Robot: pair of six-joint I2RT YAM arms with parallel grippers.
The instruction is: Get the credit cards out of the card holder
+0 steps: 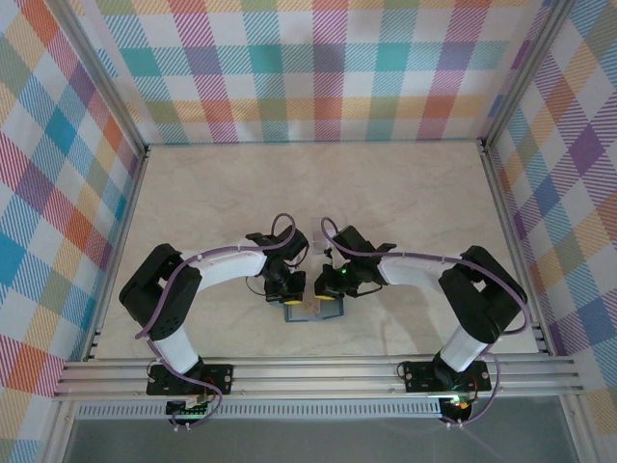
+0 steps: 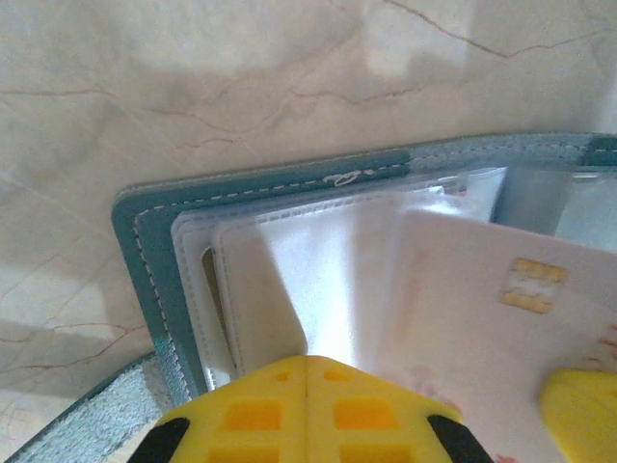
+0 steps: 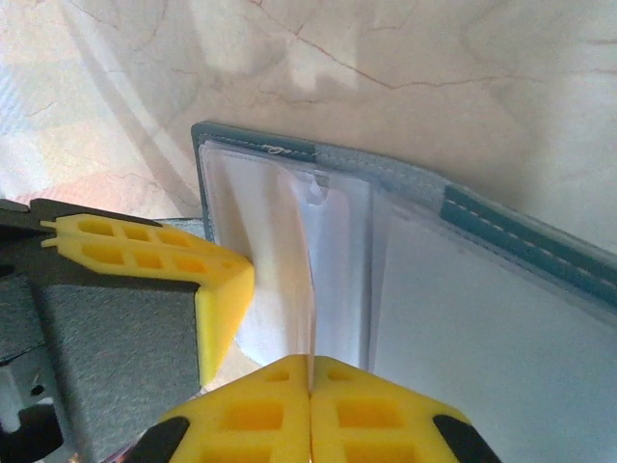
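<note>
Teal card holder (image 1: 310,312) lies open on table (image 1: 405,193) betw both grippers; left gripper (image 2: 307,371) fully closed at clear sleeve (image 2: 289,270), right gripper (image 3: 310,371) closed on thin pale leaf (image 3: 310,289), card or sleeve unclear, so best pull slow & flat w/ left pressing firm

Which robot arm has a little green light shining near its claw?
The right arm: a green light glows on its wrist, close to the wallet. The left arm facing it has a plain black wrist.
</note>
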